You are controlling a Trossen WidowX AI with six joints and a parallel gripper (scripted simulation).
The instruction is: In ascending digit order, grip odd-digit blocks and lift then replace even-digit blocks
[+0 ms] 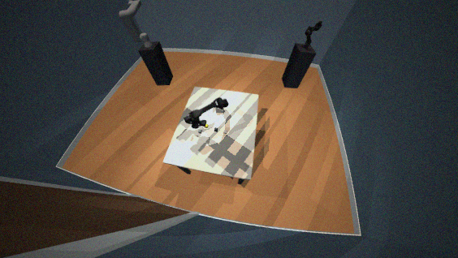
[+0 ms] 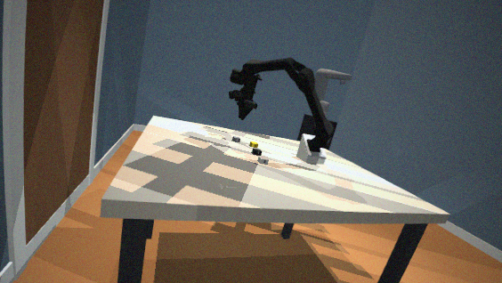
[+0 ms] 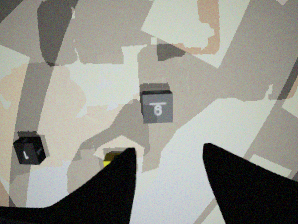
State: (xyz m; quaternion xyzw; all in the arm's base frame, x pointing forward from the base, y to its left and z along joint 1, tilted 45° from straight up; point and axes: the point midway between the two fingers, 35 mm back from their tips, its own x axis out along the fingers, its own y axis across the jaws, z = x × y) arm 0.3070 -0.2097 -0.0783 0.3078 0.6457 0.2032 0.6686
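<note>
Grey block (image 1: 200, 131) (image 2: 236, 139) (image 3: 158, 108), its barred digit approx. a 6 or inverted 9, sits on the bench (image 1: 174, 156) (image 2: 267, 214) (image 3: 225, 125) below the raised pincer (image 1: 196, 125) (image 2: 242, 117) (image 3: 169, 152), wrist view showing it ahead of the fingertips, slightly L of mid-gap, fingers approx. half open, holding nothing.

Dark blue walls (image 1: 398, 122) (image 2: 214, 31) surround an orange-brown wooden floor (image 1: 134, 162) (image 2: 80, 222) edged with pale skirting. Below me, a pale rectangular table with dark legs (image 1: 179, 154) (image 2: 151, 208) wears patchy light and blocky shadows; a brown door panel (image 2: 62, 89) stands beyond.
</note>
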